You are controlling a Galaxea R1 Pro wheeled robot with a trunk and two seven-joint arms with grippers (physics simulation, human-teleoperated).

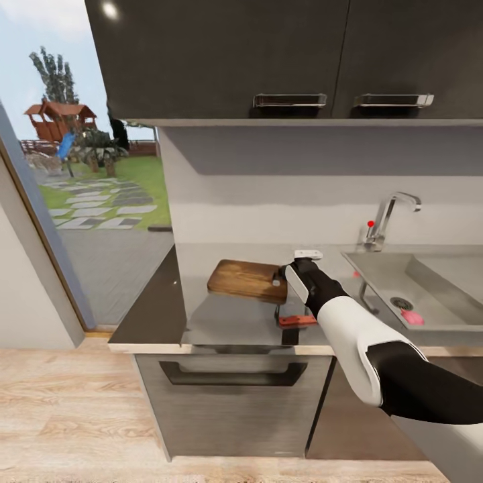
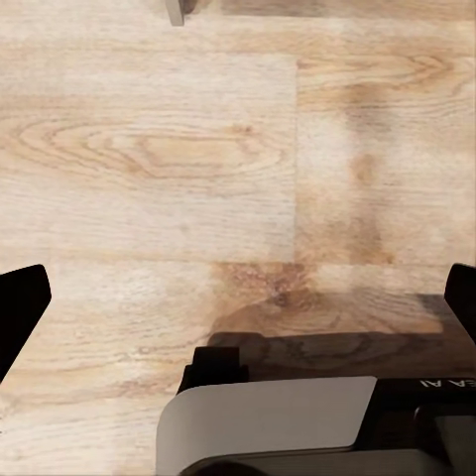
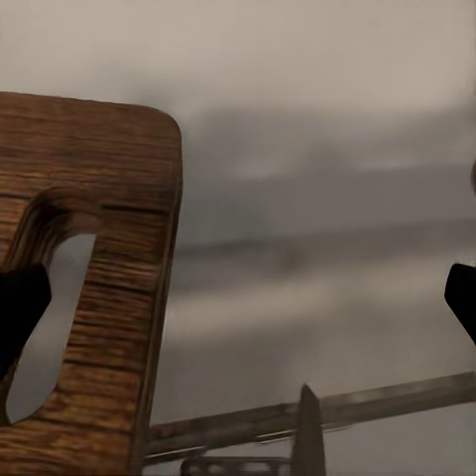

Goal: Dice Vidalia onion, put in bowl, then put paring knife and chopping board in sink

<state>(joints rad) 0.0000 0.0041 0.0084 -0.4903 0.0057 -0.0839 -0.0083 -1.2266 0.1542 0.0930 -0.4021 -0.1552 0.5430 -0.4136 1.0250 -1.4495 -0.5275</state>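
Kitchen scene, seen from above and in front of a smooth grey glossy bench [image 1: 228, 322] over dark grey cabinets. Dark brown wooden chopping board [image 1: 247, 280] with rounded corners lying flat on the bench, handle slot toward the sink side. Just beside its near right corner, a small paring knife with red handle [image 1: 298, 320], flat on the bench, blade hidden under the arm. Rectangular grey steel sink [image 1: 429, 295] set into the bench further right, angular chrome tap with a red dot [image 1: 386, 218] behind it, and a pink rounded object [image 1: 412, 317] by the round dark drain; possibly the onion, cannot tell. White square piece just behind the wrist, part of the right gripper itself.

Right arm, white and black, reaching across the bench, right gripper [image 1: 287, 280] at the board's slotted end. Through the right wrist camera: jaws spread wide, dark fingertips [image 3: 18, 312] at either edge of the frame, the board's slotted end between them. Board's slot [image 3: 45, 317] close by one fingertip, dark pointed blade tip [image 3: 308, 421] poking up nearer the camera. Likely lined up over board and knife in readiness for a pick, though which one is unclear.

Left gripper [image 2: 238, 297] hanging low over pale wood-plank floor [image 2: 149, 149], jaws spread, idle, well apart from everything on the bench.
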